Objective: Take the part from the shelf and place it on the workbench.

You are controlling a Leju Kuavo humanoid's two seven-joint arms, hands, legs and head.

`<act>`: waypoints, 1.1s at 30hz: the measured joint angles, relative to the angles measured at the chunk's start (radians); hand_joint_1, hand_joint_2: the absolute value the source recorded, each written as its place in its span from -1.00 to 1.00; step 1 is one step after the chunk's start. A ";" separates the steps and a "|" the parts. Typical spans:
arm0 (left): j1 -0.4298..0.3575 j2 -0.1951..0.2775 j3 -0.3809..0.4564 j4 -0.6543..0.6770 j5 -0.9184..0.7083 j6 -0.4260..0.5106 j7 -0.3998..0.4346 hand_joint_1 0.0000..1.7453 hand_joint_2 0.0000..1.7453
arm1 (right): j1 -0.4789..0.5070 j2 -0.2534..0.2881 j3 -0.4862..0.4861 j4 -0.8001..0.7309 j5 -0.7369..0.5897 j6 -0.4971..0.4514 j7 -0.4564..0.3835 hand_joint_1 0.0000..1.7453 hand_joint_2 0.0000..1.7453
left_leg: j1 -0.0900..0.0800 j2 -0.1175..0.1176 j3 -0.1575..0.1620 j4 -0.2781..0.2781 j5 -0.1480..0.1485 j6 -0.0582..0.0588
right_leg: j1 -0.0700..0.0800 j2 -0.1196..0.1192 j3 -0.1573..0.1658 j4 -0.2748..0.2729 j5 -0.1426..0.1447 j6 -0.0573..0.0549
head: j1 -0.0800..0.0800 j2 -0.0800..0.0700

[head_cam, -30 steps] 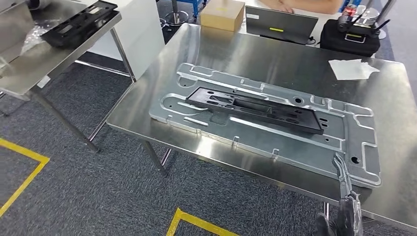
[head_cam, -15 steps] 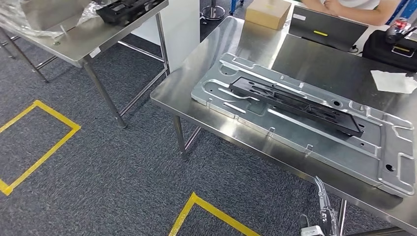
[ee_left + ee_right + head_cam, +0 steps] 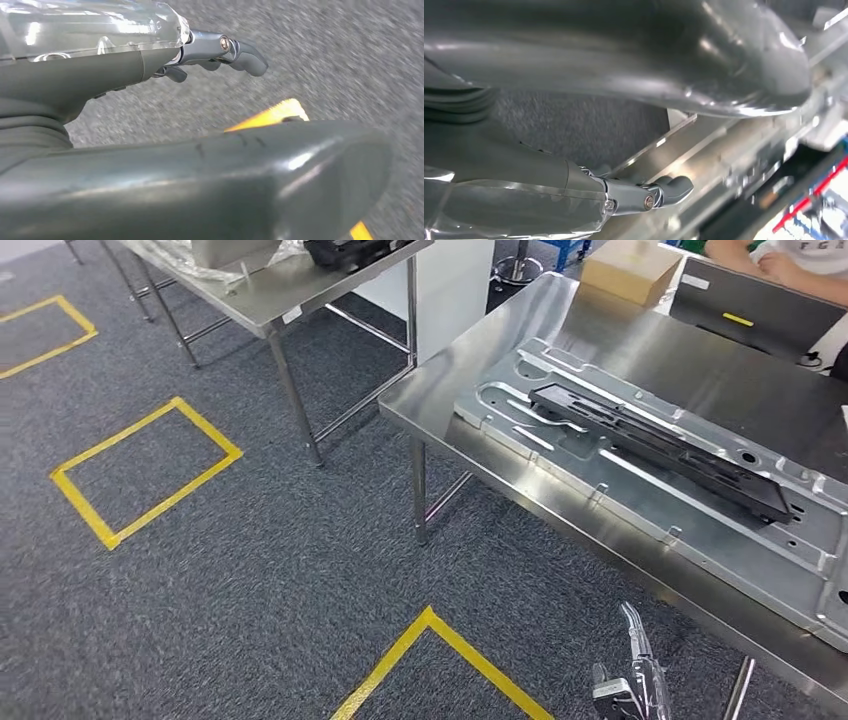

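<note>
One black part (image 3: 660, 450) lies flat on the metal plate (image 3: 560, 455) on the near workbench (image 3: 470, 380); another dark part (image 3: 350, 250) sits on the far table (image 3: 300, 285), well apart. It looks like a long, thin, stiff plastic frame, probably light and a bit slippery, so I think it is best to take it near both ends, by the long edges. The left hand (image 3: 150, 115) and the right hand (image 3: 589, 165) hang with fingers loose and hold nothing.
</note>
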 joint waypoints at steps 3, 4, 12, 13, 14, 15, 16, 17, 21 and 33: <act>-0.007 -0.003 0.000 0.000 -0.001 0.012 0.005 -1.00 -1.00 | -0.022 0.000 0.004 0.033 0.002 -0.008 0.000 -1.00 -1.00 | 0.005 0.051 0.156 -0.194 0.001 -0.005 | -0.001 -0.034 -0.042 0.033 0.013 0.018 | 0.000 0.000; -0.009 -0.005 0.000 0.000 -0.001 0.015 0.007 -1.00 -1.00 | -0.030 -0.001 0.005 0.044 0.004 -0.010 0.001 -1.00 -1.00 | 0.001 0.062 0.187 -0.247 -0.020 0.003 | 0.000 -0.044 -0.049 0.040 0.018 0.025 | 0.000 0.000; -0.009 -0.010 0.015 0.000 0.010 0.046 0.015 -1.00 -1.00 | -0.099 -0.014 0.046 0.214 0.168 -0.057 0.086 -1.00 -1.00 | -0.021 0.002 0.113 -0.290 0.033 0.080 | -0.013 0.064 -0.122 0.257 -0.156 0.063 | 0.000 0.000; -0.008 -0.010 0.016 0.000 0.010 0.046 0.015 -1.00 -1.00 | -0.115 -0.016 0.056 0.261 0.204 -0.065 0.105 -1.00 -1.00 | -0.025 -0.011 0.098 -0.289 0.045 0.081 | -0.011 0.068 -0.128 0.304 -0.168 0.059 | 0.000 0.000; -0.007 -0.010 0.017 0.000 0.010 0.047 0.015 -1.00 -1.00 | -0.132 -0.017 0.067 0.312 0.246 -0.077 0.129 -1.00 -1.00 | -0.028 -0.023 0.085 -0.288 0.056 0.082 | -0.007 0.070 -0.119 0.319 -0.156 0.053 | 0.000 0.000; -0.006 -0.011 0.017 0.000 0.009 0.047 0.015 -1.00 -1.00 | -0.154 -0.017 0.082 0.377 0.296 -0.094 0.156 -1.00 -1.00 | -0.030 -0.036 0.075 -0.287 0.066 0.081 | -0.003 0.073 -0.091 0.295 -0.129 0.045 | 0.000 0.000; -0.006 -0.011 0.017 0.000 0.009 0.048 0.015 -1.00 -1.00 | -0.179 -0.017 0.099 0.449 0.344 -0.112 0.183 -1.00 -1.00 | -0.032 -0.049 0.067 -0.287 0.074 0.080 | 0.003 0.083 -0.045 0.237 -0.098 0.036 | 0.000 0.000; -0.007 -0.013 0.018 0.000 0.009 0.048 0.015 -1.00 -1.00 | -0.205 -0.017 0.117 0.526 0.384 -0.129 0.206 -1.00 -1.00 | -0.032 -0.060 0.061 -0.286 0.082 0.079 | 0.008 0.106 0.007 0.159 -0.081 0.024 | 0.000 0.000; -0.013 -0.017 0.018 0.001 0.007 0.063 0.023 -1.00 -1.00 | -0.292 -0.002 0.150 0.837 0.376 -0.107 0.237 -1.00 -1.00 | -0.030 -0.106 0.042 -0.288 0.114 0.060 | 0.017 0.141 0.097 -0.007 -0.085 -0.003 | 0.000 0.000; -0.009 -0.001 0.019 0.001 -0.006 0.152 0.053 -1.00 -1.00 | -0.294 0.049 0.020 1.245 0.120 0.265 0.523 -1.00 -1.00 | -0.002 0.041 0.101 -0.221 0.020 0.003 | -0.003 -0.022 0.069 -0.007 -0.060 0.009 | 0.000 0.000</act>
